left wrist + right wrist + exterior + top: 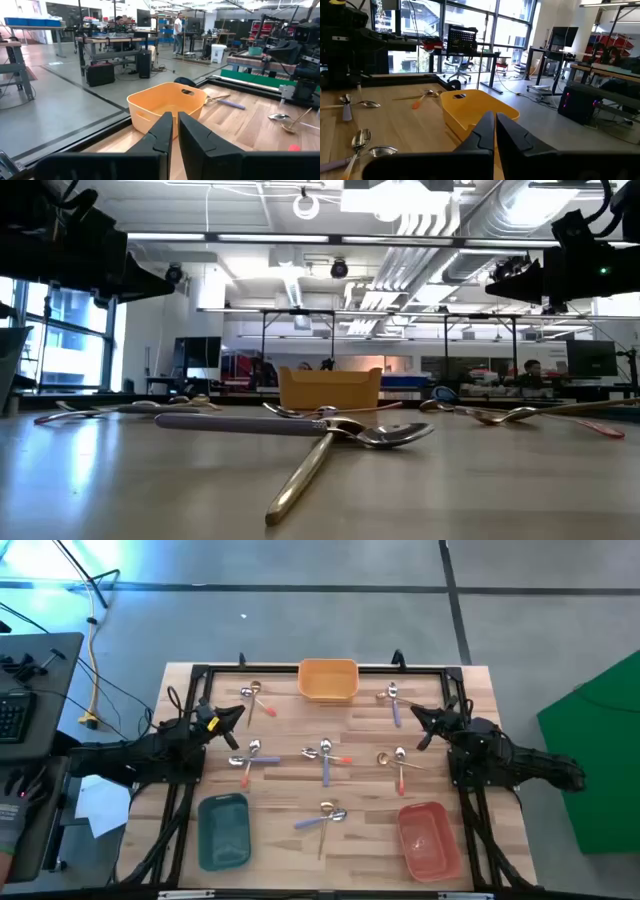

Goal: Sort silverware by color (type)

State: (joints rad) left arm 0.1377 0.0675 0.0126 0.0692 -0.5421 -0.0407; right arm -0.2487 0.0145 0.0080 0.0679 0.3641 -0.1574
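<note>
No spoons (325,753) sorted yet; all trays (328,679) seen empty. Left gripper (236,716) and right gripper (420,720) held closed, empty.

Wooden table (290,785) filled the frame centre. Orange tray (328,679) sat at its top-centre edge, teal tray (223,830) lower left, pink tray (430,839) lower right. Green board (600,755) at right edge. Keyboard (14,715) and yellow cable (93,660) at left, white paper (100,805) on grey floor beside the table.
</note>
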